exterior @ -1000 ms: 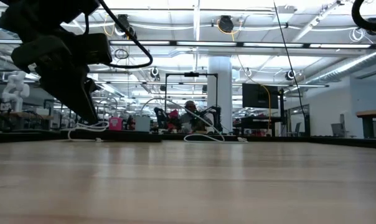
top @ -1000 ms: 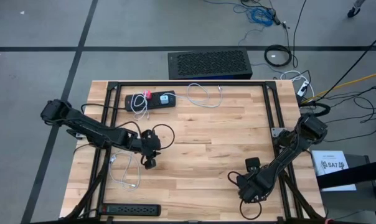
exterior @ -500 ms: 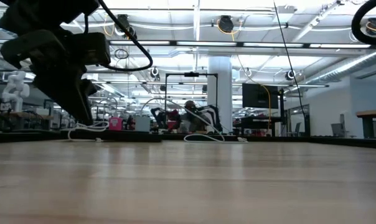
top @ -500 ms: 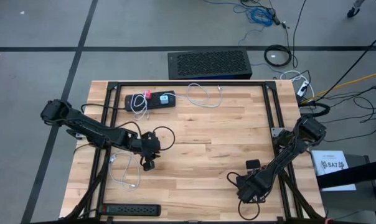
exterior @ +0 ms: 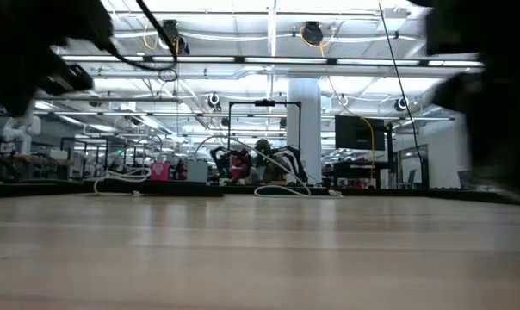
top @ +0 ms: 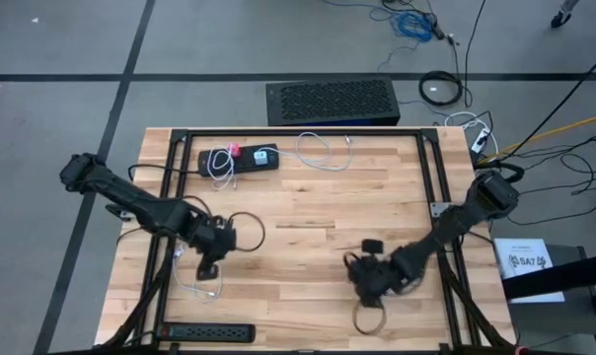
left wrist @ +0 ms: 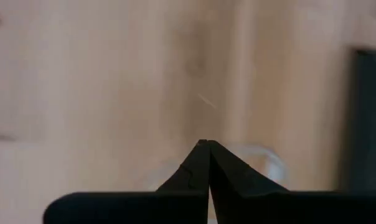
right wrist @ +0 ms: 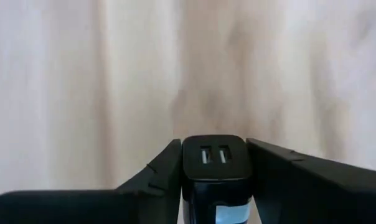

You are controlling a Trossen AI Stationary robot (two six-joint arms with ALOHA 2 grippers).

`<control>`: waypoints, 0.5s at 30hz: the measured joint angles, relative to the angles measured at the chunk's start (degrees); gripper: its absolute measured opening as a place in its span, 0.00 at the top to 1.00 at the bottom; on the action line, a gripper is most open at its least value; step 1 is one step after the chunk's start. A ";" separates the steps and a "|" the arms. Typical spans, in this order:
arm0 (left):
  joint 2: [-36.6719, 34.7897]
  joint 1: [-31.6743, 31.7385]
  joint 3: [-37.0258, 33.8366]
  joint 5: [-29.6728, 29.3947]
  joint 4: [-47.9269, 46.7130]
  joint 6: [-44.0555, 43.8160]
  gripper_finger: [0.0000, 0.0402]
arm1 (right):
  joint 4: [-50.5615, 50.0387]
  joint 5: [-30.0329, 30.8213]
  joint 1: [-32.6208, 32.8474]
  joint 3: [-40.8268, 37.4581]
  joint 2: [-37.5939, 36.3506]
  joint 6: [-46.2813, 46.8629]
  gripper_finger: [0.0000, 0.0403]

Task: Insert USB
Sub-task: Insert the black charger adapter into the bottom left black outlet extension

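USB charger [right wrist: 215, 168] clamped in right tool [right wrist: 214, 163]

1. Wide bare wood is left between the two arms at the table [top: 308, 212] centre.
2. Far-left edge is blocked by a black power strip [top: 237, 158] and white cable [top: 323, 150].
3. Near-left edge is occupied by a second power strip [top: 207, 333].

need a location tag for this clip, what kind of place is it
Probably a large robotics lab or open workshop. The low view shows a long hall with strip lights on an exposed ceiling, a white column and rows of benches with equipment; from above, the wooden table stands on grey floor with loose cables.
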 joint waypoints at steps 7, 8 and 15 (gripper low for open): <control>0.06 -12.97 4.81 8.86 -1.99 -12.83 0.99 | 22.62 3.61 -9.68 -5.35 -0.01 -13.65 0.71; 0.11 -14.97 4.77 8.72 -1.03 -15.17 0.99 | 26.46 3.72 -11.07 -6.50 -0.01 -15.38 0.71; 3.94 -27.03 4.76 -1.16 12.05 -30.22 0.99 | 46.31 2.06 -16.57 -9.83 -0.01 -23.52 0.71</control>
